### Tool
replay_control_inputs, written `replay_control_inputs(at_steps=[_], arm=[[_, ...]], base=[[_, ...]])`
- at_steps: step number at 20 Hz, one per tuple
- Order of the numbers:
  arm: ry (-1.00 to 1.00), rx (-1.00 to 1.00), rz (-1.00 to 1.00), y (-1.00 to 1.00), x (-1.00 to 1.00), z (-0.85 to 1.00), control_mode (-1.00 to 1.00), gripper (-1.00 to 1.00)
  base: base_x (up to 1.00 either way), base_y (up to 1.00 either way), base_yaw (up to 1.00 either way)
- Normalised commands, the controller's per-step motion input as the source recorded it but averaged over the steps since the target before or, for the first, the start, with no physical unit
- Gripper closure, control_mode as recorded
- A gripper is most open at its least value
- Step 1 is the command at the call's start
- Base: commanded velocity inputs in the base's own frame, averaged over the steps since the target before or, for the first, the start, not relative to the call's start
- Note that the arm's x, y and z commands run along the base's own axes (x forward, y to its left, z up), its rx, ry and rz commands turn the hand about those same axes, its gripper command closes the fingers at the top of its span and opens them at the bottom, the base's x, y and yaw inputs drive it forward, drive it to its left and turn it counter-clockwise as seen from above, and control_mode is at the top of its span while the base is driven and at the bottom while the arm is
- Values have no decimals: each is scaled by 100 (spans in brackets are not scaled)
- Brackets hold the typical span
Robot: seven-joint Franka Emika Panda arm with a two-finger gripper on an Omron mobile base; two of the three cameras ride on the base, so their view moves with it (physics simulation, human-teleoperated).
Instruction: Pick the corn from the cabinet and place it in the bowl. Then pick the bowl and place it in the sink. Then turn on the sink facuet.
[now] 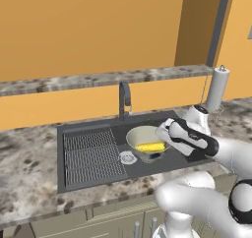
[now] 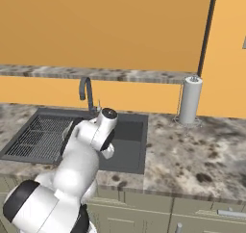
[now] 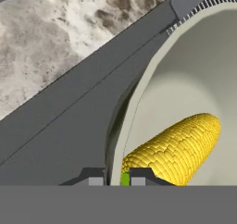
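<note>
Yellow corn (image 3: 178, 146) inside bowl (image 3: 185, 79)

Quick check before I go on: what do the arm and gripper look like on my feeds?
The arm is glossy white with rounded links and dark bands at the joints. The gripper ends in two small dark fingertips with pale grey pads. No cables or markings visible.

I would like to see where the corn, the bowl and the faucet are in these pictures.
corn (image 1: 150, 147): left base view, middle of the yellow cob.
bowl (image 1: 136, 135): left base view, bare inner wall, left of the cob.
faucet (image 1: 123, 97): left base view, upper part of the arched spout.
</note>
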Motion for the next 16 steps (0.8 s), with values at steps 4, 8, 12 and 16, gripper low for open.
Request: replay_control_inputs(at_steps=[4,8,12,16], arm=[[14,0,22,7,100,-33,-100,100],[6,0,11,-1,86,-24,-100,100],[0,0,8,0,71,-32,-100,100],[-2,0,3,0,51,-41,-100,100]], base=[[0,0,0],[0,0,0],[0,0,0],[0,0,0]])
